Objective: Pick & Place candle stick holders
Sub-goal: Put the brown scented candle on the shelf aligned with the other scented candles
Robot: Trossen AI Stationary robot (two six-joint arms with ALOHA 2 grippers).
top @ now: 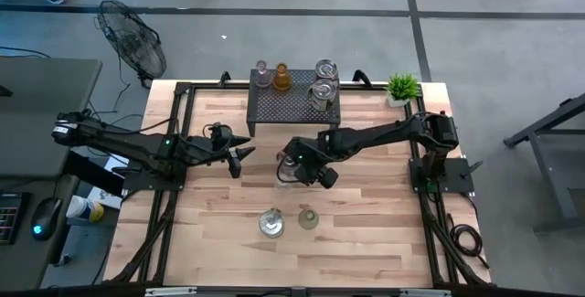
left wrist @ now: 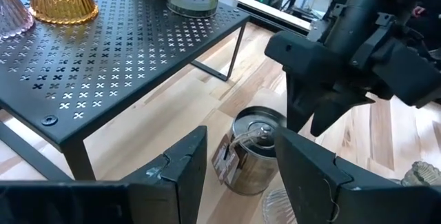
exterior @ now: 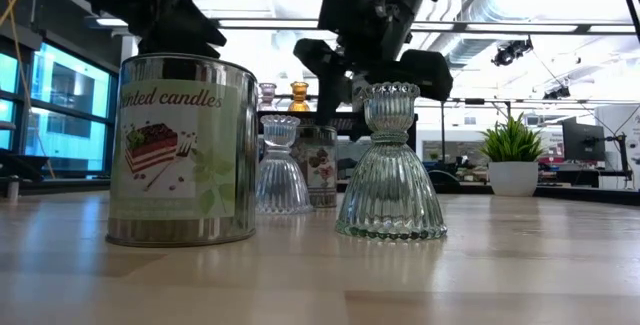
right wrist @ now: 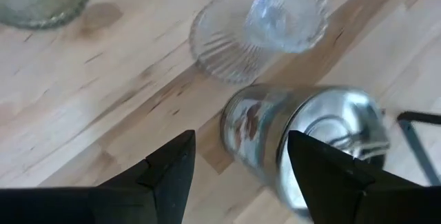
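My wooden table [top: 366, 242] carries a black perforated metal rack [top: 292, 107] and a small potted green plant [top: 400, 87]; a floor fan [top: 135, 46] stands beyond.

Right gripper [top: 309, 173] open at table centre, left gripper [top: 239, 155] open, facing it

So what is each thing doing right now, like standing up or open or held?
Right gripper: open, above a tin, holding nothing.
Left gripper: open, empty, beside the rack.
Silver tin: upright on the table.
Clear glass holder: upright.
Amber holder: upright on the black rack.
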